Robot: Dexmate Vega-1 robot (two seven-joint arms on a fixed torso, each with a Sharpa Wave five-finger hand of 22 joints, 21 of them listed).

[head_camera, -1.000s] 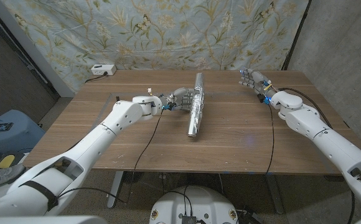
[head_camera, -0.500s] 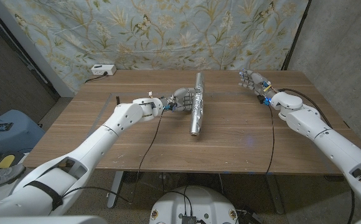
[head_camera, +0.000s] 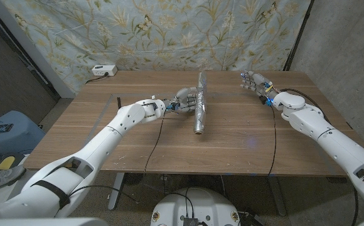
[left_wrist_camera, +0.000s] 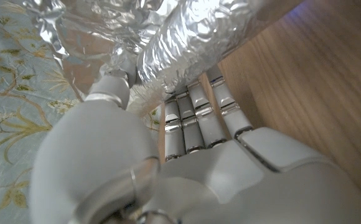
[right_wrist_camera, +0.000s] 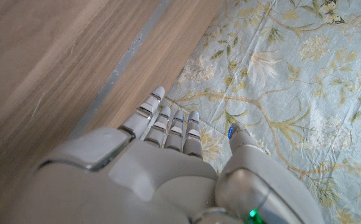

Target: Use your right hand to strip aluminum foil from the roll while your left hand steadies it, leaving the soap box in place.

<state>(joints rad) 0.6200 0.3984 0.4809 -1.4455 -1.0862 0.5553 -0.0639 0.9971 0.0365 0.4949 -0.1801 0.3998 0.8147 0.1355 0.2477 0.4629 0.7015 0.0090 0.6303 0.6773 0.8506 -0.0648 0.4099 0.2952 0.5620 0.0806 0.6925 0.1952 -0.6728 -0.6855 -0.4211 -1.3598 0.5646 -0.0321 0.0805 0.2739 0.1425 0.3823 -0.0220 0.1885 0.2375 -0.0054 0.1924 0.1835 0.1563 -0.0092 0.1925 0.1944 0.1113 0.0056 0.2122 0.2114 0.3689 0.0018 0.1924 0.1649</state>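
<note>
The left robot hand (head_camera: 185, 98) is wrapping its fingers (left_wrist_camera: 193, 115) around the foil roll (head_camera: 200, 103), gripping it about mid-length; the left wrist view is showing crinkled foil pressed right against those fingers, with a loose flap of sheet (left_wrist_camera: 84, 28) lifting just past the thumb. The roll is held lengthwise above the wooden worktop (head_camera: 138, 141), near its middle, running from the far edge toward the robot. The right robot hand (head_camera: 255, 82) is waiting well apart from the roll, off to its right near the worktop's far edge, fingers extended and apart, holding nothing. So the steadying step looks to be in hand, and the stripping is not yet begun. Next, the right robot hand would probably need to cross to the roll and pinch the loose foil edge.
</note>
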